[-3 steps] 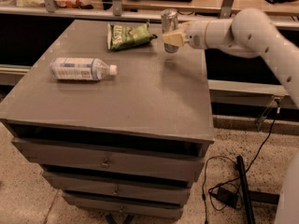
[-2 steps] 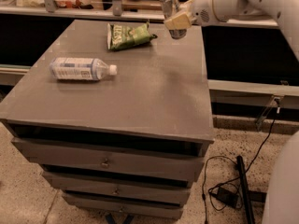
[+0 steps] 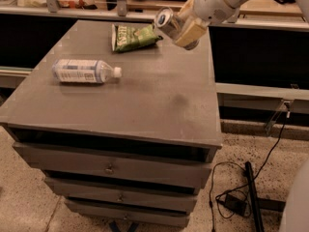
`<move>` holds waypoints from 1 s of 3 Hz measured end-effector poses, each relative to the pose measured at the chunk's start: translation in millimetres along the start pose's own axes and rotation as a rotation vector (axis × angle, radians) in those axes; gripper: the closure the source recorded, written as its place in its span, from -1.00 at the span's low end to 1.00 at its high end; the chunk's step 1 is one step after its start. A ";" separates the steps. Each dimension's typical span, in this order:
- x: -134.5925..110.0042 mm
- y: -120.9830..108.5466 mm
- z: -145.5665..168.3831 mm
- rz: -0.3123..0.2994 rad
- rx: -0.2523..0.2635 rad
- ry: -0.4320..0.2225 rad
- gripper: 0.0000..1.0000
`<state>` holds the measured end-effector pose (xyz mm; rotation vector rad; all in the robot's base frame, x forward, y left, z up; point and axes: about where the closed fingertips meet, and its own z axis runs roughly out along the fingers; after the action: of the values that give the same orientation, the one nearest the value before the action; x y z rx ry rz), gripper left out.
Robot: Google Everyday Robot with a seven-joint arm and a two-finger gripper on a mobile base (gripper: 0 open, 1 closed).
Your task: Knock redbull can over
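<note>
The redbull can (image 3: 167, 21) is a slim silver-and-blue can. It is held off the grey table (image 3: 159, 105) near the back right edge, tilted with its shiny top pointing left towards the camera. My gripper (image 3: 185, 31), with cream-coloured fingers (image 3: 191, 33), comes in from the upper right and is shut around the can's body. The can's lower end shows just below the fingers.
A green snack bag (image 3: 133, 36) lies at the back of the table, just left of the can. A clear water bottle (image 3: 85, 71) lies on its side at the left. Drawers (image 3: 111, 167) are below the top. A black cable and adapter (image 3: 234, 202) lie on the floor at the right.
The can stood upright on the table with the gripper around it. It has since been lifted off the surface and tipped over to the left in the gripper.
</note>
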<state>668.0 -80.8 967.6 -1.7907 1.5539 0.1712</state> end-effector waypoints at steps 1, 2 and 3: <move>1.3 23.3 -1.6 -0.209 -0.072 0.042 1.00; 10.4 46.6 6.4 -0.403 -0.169 0.087 1.00; 22.3 62.8 16.6 -0.596 -0.217 0.158 1.00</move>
<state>623.3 -87.7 915.9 -2.4063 1.0653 -0.0971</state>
